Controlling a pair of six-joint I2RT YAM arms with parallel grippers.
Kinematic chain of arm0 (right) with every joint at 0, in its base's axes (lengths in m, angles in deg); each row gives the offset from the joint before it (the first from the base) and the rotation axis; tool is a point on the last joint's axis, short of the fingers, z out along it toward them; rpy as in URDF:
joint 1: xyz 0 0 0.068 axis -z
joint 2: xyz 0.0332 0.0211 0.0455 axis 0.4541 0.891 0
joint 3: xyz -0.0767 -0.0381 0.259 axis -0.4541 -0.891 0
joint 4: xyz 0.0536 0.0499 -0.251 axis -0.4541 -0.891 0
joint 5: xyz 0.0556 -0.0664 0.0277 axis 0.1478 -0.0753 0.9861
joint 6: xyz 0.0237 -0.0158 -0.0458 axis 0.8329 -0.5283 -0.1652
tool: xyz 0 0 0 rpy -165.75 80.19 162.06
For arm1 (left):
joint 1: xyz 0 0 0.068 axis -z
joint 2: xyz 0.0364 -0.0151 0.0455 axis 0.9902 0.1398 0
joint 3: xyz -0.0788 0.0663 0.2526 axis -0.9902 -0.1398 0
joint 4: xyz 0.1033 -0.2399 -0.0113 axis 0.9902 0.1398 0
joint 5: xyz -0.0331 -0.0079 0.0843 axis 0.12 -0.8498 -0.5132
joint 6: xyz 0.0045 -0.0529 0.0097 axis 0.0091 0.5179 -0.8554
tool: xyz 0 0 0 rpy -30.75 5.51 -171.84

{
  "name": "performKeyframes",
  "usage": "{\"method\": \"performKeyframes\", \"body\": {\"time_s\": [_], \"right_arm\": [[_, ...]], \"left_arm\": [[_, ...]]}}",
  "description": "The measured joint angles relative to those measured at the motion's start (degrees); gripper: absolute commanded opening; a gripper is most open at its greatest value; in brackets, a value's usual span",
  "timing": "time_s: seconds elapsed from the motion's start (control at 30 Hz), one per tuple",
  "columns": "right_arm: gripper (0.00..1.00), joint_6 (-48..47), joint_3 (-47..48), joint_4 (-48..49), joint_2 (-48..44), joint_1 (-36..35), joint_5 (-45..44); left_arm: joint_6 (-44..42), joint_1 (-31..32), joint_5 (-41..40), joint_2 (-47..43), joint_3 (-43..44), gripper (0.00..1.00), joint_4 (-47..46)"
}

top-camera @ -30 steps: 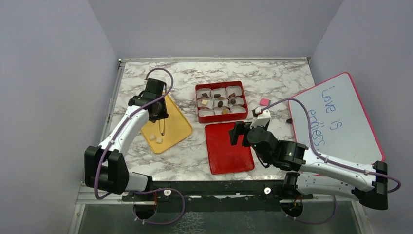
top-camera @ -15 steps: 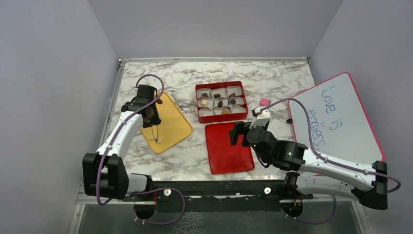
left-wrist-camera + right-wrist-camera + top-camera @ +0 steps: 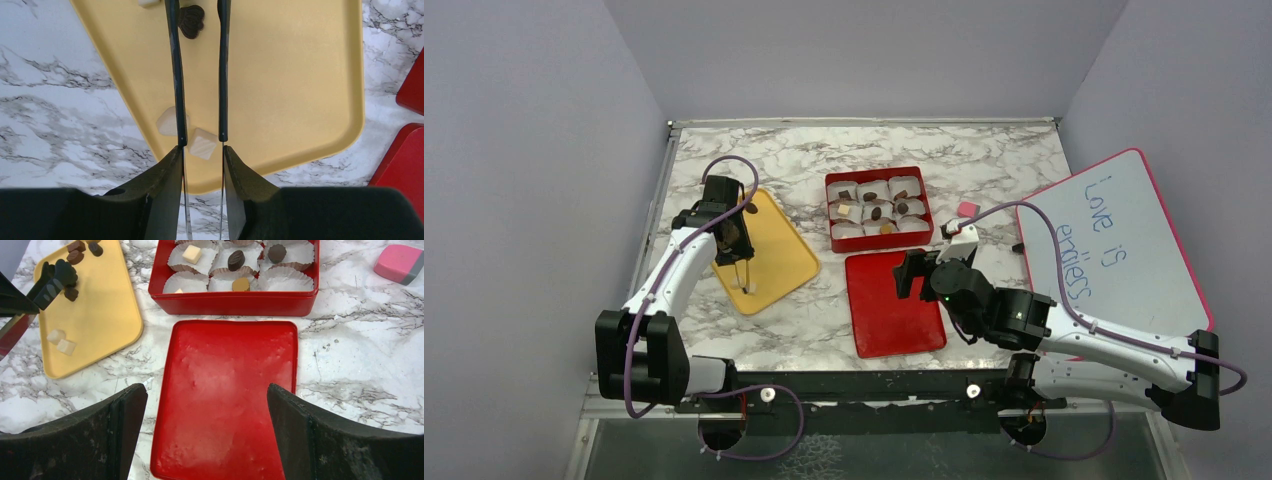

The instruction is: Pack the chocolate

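Observation:
On the yellow tray (image 3: 290,75) lie two cream chocolate cubes (image 3: 203,143) near its front corner, plus dark chocolates (image 3: 191,21) further back. My left gripper (image 3: 201,150) is shut on thin black tweezers (image 3: 176,75). Their arms stand apart, and one cube sits between them with the other cube just left of it. The red box (image 3: 232,304) of white paper cups holds several chocolates, among them a cream cube (image 3: 191,253) and a dark piece (image 3: 236,260). My right gripper (image 3: 203,390) hangs open and empty over the red lid (image 3: 230,400).
A pink eraser (image 3: 967,209) lies right of the box. A pink-framed whiteboard (image 3: 1114,240) with writing leans at the right. The red lid (image 3: 894,305) lies flat in front of the box, between the tray (image 3: 779,255) and the whiteboard.
My left arm swung left and to the front over the tray's front corner, bringing the tweezers over the two cream cubes. The right arm stayed still.

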Motion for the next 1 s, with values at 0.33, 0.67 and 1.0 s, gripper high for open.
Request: {"method": "performKeyframes", "body": {"time_s": [0.33,0.67,1.0], "right_arm": [[0.95,0.00,0.00,0.00,0.00,0.00,0.00],[0.95,0.00,-0.11,0.46,0.00,0.00,0.04],[0.95,-0.63,-0.11,1.16,0.28,0.00,0.04]], "left_arm": [[-0.13,-1.22,0.66,2.05,-0.44,0.34,-0.37],[-0.55,-2.67,1.40,4.50,-1.03,0.36,-2.19],[-0.98,-3.67,1.64,4.90,-1.11,0.38,-3.17]]}}
